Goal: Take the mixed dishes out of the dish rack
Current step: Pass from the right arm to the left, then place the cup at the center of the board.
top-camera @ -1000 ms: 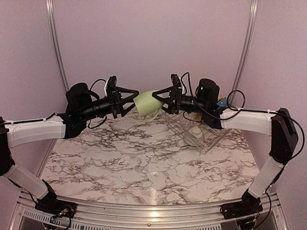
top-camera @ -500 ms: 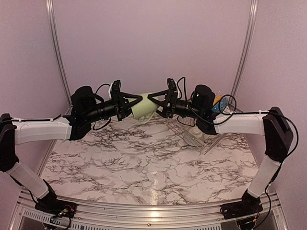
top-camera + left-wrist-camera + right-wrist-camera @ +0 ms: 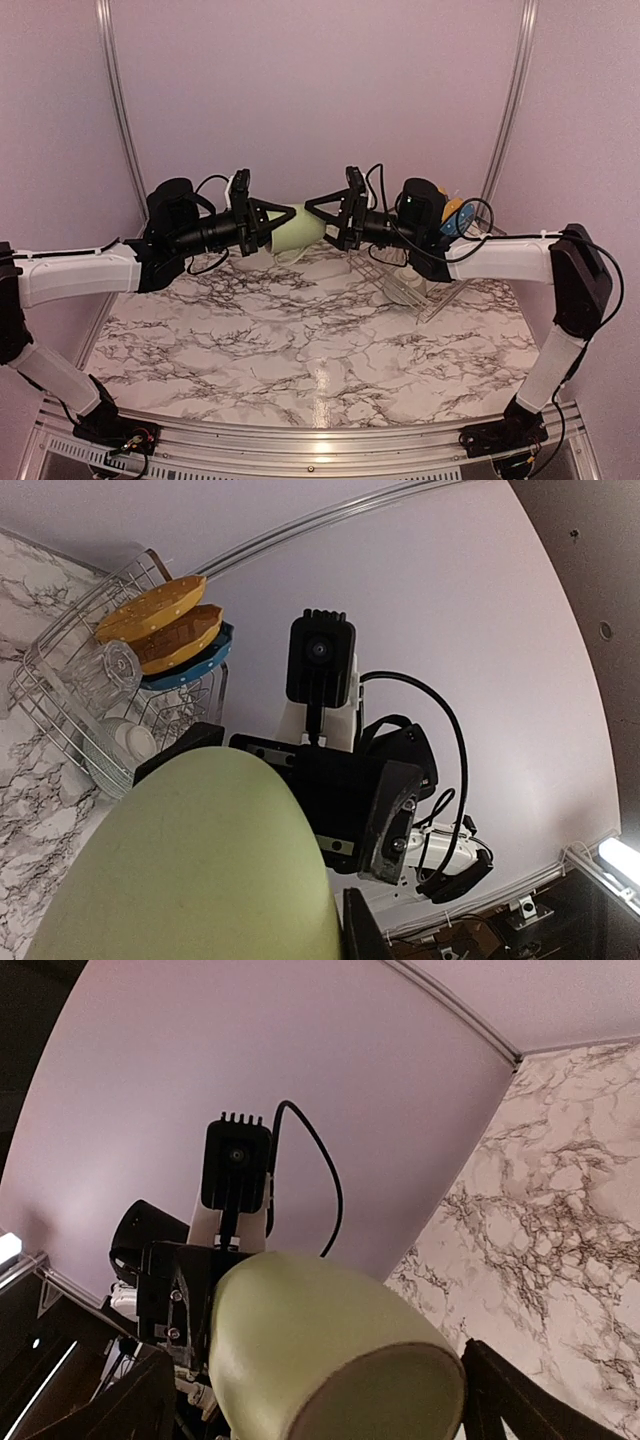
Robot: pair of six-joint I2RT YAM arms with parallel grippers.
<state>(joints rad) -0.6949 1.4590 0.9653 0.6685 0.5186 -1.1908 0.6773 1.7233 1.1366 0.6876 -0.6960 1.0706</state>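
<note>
Now the left fingers (image 3: 272, 207) grip the pale green mug (image 3: 292, 230) in the air beside the dish rack (image 3: 430, 290), and the right fingers (image 3: 322, 203) stand open. We judge it light but slippery and fragile, so a hold across its wall is best.

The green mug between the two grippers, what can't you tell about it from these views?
1. Which gripper clamps the mug: in the top view, left gripper and right gripper both reach it, too small to judge.
2. Left wrist: the mug fills the foreground, hiding contact.
3. Right wrist: fingers cut off by the bottom edge.
</note>
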